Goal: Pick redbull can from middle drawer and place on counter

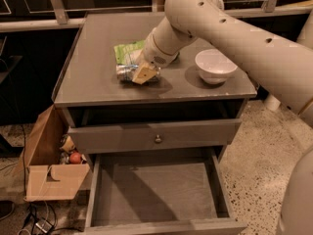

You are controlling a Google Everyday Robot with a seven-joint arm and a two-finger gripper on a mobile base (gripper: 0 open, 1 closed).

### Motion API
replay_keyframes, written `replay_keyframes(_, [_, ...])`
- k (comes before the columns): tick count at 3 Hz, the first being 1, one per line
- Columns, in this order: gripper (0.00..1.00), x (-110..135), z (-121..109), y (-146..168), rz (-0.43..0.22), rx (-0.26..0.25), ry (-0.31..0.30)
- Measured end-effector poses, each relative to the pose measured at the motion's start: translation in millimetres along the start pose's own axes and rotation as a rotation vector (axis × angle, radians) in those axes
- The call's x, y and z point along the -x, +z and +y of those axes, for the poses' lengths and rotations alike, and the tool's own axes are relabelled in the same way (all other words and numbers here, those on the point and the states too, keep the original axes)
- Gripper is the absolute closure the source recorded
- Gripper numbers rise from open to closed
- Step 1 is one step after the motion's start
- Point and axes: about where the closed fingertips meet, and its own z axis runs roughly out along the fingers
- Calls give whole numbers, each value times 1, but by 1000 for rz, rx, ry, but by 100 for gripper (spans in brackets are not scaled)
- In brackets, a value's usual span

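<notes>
The redbull can (pixel 126 72) lies on its side on the counter (pixel 93 58), near the front and just in front of the green snack bag. My gripper (pixel 144 74) is down at the can's right end, touching it and covering that end. The arm reaches in from the upper right. The middle drawer (pixel 156 192) is pulled wide open at the bottom of the view, and its flat grey floor is bare.
A green crinkled snack bag (pixel 125 52) lies behind the can. A white bowl (pixel 215 65) stands on the counter's right side. The knob drawer (pixel 157 139) is slightly open above the middle drawer. A cardboard box (pixel 48 173) with small items sits on the floor at the left.
</notes>
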Motion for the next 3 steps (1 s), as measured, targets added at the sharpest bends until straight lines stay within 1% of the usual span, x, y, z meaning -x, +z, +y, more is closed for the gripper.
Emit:
replay_keyframes(1, [11, 0, 0, 0, 0, 0, 0])
replay_keyframes(2, [0, 0, 0, 0, 0, 0, 0])
replay_keyframes(3, [0, 0, 0, 0, 0, 0, 0])
